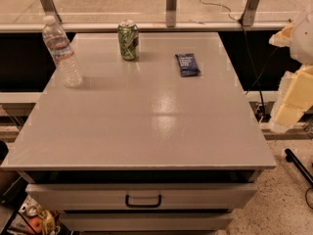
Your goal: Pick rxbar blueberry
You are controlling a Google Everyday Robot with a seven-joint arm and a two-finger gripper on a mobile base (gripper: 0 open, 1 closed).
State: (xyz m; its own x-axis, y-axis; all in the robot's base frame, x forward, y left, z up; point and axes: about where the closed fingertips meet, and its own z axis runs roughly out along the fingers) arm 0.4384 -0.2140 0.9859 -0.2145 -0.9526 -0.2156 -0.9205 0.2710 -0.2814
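Observation:
The rxbar blueberry [188, 64] is a small flat dark navy wrapper with pale lettering. It lies flat on the grey table [146, 126], at the far right part of the top. My gripper [292, 94] shows at the right edge of the view as pale yellow padded parts. It hangs beside the table's right edge, well to the right of the bar and nearer to me, apart from it.
A green soda can [128, 41] stands upright at the far middle, left of the bar. A clear plastic water bottle [61, 52] stands at the far left. A drawer with a dark handle [143, 200] is under the table's front edge. Cables run along the floor at right.

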